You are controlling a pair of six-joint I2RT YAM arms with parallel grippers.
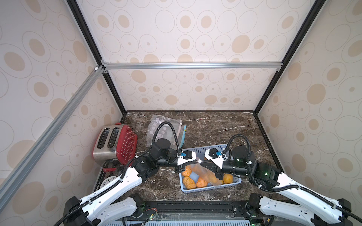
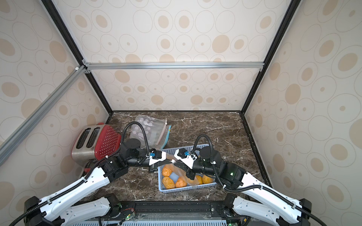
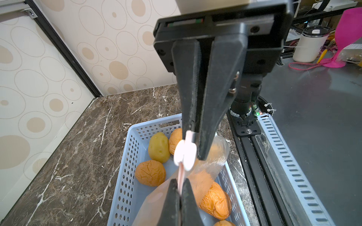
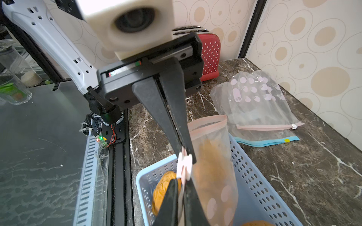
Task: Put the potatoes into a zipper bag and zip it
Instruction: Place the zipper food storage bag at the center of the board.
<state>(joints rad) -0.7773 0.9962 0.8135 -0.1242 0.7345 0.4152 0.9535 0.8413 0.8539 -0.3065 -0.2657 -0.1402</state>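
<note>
Potatoes [image 1: 189,182]: most lie loose in the blue basket [image 1: 211,187]. They're wrinkly orange ones, plus one smooth yellow-green one [image 3: 158,147] by a short end wall. More orange shows thru the film of the zipper bag [image 4: 213,166]; how many are inside, can't tell.

The bag hangs upright over the basket w/ its bottom down among the loose potatoes, carried by its pink zip strip. My left gripper [image 3: 179,184] is clamped tight on that strip. My right gripper [image 4: 181,183] is pinched on it too, coming from the opposite side, so the two sets of tips point at each other. The white slider [image 3: 185,154] sits on the strip btwn them, just beside both. Whether the zip is closed along its whole length, can't tell.

The basket sits on the marble countertop [image 1: 215,125] near the front edge, a bit right of the middle. Toward the rear edge, left of middle, two spare bags lie flat: a clear one w/ pink dots and a pink zip [image 4: 258,101] on top of one w/ a blue zip [image 4: 266,141]. The blue-zip one's corner is close to the basket; touching or not, can't tell. A red-and-steel toaster [image 1: 115,142] stands at the left edge, slots up.
</note>
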